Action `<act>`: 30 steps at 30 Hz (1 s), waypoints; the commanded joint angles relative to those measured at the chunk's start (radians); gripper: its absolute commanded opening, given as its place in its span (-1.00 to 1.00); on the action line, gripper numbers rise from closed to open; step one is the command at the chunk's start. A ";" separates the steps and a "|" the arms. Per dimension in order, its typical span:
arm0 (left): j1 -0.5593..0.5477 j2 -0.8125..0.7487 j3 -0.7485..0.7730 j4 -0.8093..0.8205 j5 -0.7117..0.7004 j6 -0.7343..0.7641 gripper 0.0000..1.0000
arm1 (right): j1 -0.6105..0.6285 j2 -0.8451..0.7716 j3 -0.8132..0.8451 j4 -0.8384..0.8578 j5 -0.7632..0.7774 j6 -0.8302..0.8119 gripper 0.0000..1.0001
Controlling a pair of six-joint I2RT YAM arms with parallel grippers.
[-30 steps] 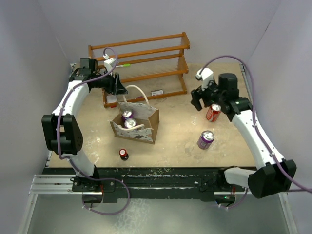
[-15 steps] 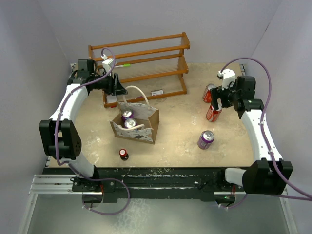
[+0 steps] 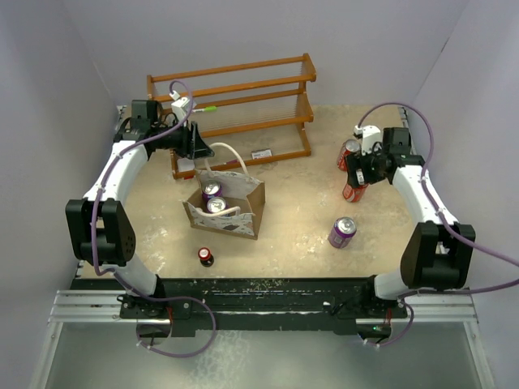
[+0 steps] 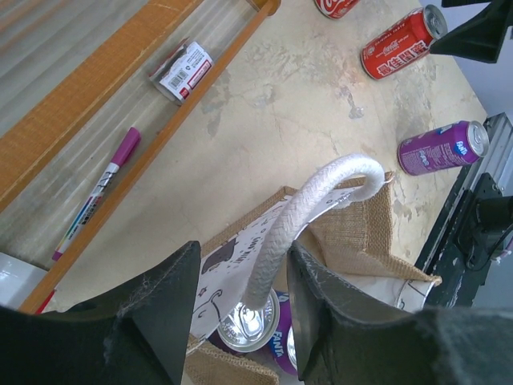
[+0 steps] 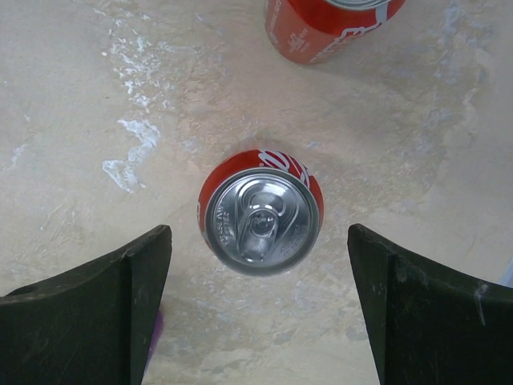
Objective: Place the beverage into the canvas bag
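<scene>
Overhead, the right hand (image 5: 258, 231) hangs straight above an upright red soda can (image 5: 260, 212) on the tan table (image 3: 300, 203), its fingers spread wide to either side of the can and touching nothing; a second red can (image 5: 329, 24) stands just beyond. The left hand (image 4: 243, 249) sits at the small boxy white speckled canvas bag (image 4: 361, 233), the bag's white rope handle (image 4: 321, 196) running up between its fingers, which stand wider apart than the rope. Two purple cans (image 3: 215, 198) already stand inside the bag, and another purple can (image 3: 342, 232) stands on the table well apart from it.
</scene>
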 commanded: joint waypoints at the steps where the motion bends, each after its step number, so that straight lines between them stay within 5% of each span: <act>1: -0.005 -0.021 -0.006 0.043 0.023 -0.020 0.01 | -0.009 0.035 0.026 0.002 -0.022 -0.032 0.82; 19: -0.006 -0.024 -0.019 0.058 0.023 -0.029 0.01 | -0.025 0.133 0.063 -0.023 -0.084 -0.063 0.55; 30: -0.008 -0.028 -0.028 0.065 0.028 -0.032 0.01 | -0.025 0.089 0.110 -0.085 -0.124 -0.097 -0.22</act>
